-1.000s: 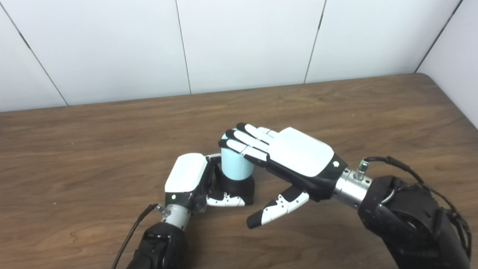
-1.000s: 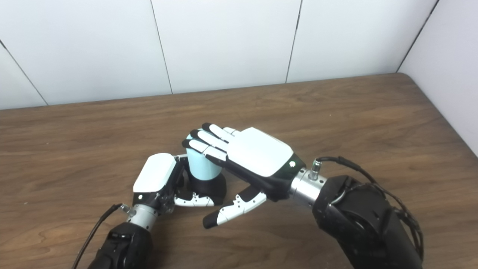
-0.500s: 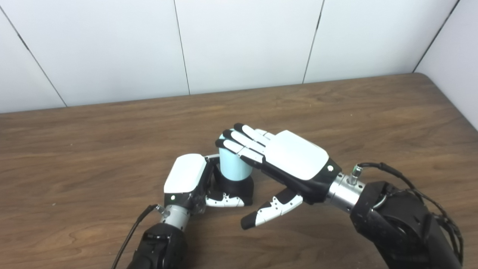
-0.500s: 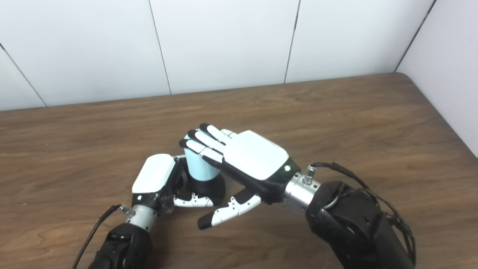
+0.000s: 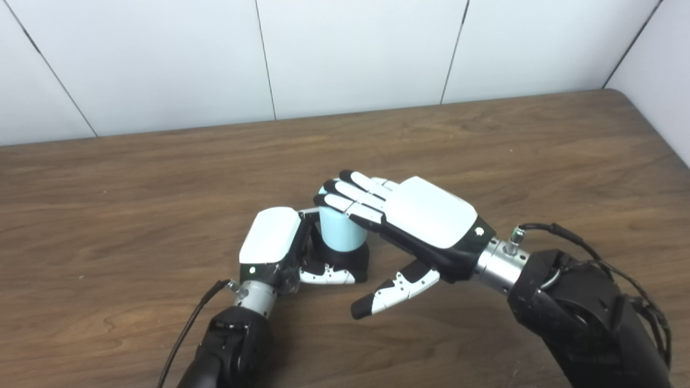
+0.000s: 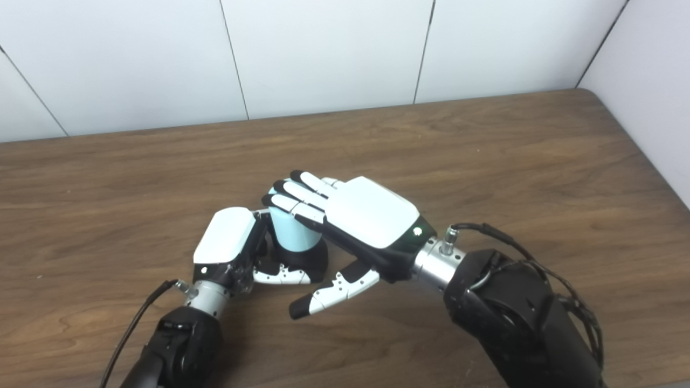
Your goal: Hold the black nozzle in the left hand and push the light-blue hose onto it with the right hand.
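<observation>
The black nozzle (image 5: 354, 260) stands on the table near the middle, with my left hand (image 5: 269, 243) shut around its base from the left. The short light-blue hose (image 5: 338, 235) sits upright on top of the nozzle. My right hand (image 5: 426, 213) comes in from the right, palm down and open. Its straight fingers (image 5: 350, 196) lie flat across the hose's top end and hide the rim. The right thumb (image 5: 393, 291) points down and left, apart from the nozzle and clear of the hose.
The brown wooden table (image 5: 135, 178) stretches to a white panelled wall at the back and a wall at the right. A black cable (image 5: 186, 328) runs along my left forearm, another loops over my right wrist (image 5: 560, 234).
The whole picture has shifted a little, so the camera moved. My right hand stays flat on the hose top and my left hand keeps its hold on the nozzle.
</observation>
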Robot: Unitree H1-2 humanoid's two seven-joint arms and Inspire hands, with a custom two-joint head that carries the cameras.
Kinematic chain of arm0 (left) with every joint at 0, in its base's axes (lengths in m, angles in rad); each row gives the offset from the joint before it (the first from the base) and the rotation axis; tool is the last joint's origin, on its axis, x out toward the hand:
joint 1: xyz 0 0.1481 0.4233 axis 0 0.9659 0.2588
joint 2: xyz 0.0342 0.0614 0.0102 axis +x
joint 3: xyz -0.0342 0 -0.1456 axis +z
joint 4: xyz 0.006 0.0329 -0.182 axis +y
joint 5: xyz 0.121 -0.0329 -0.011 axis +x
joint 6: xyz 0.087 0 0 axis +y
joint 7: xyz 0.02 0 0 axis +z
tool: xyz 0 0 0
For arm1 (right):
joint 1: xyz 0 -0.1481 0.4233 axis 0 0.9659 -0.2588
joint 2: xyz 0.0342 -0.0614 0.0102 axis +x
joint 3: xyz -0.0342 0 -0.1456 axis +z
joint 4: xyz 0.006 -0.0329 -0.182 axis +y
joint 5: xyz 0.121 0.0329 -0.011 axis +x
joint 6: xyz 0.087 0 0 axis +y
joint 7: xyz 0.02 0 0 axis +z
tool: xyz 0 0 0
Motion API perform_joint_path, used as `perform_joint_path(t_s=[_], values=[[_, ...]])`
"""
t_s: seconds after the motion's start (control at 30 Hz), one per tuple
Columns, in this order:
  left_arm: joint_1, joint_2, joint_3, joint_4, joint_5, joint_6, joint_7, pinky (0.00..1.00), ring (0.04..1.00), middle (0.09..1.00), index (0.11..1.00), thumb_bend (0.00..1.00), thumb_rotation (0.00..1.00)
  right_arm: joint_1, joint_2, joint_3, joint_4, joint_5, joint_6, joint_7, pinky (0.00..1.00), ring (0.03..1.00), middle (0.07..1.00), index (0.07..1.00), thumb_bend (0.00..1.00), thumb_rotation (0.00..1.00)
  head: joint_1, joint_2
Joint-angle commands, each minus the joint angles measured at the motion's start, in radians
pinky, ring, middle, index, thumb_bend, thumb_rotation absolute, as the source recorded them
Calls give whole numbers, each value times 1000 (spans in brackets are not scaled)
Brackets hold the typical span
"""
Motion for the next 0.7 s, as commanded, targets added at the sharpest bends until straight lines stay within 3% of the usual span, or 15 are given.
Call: perform_joint_path(t_s=[0.0,0.17,0.4,0.67], values=[[41,15,-20,20,10,14,-71,278,350,395,506,518,0,53,-48,24,48,-4,21,113,892,961,936,922,685,1000,-2,0],[40,15,-19,21,5,11,-74,290,361,396,507,518,0,40,-36,14,31,0,32,103,924,986,958,949,680,1000,-5,-1],[39,9,-20,23,7,15,-76,315,385,408,518,518,0,-43,5,-39,-32,46,27,41,949,1000,987,981,651,1000,-5,-4],[39,8,-19,32,5,13,-71,305,371,400,511,518,0,-148,67,-119,-107,78,98,55,966,1000,1000,1000,622,1000,-1,-5]])
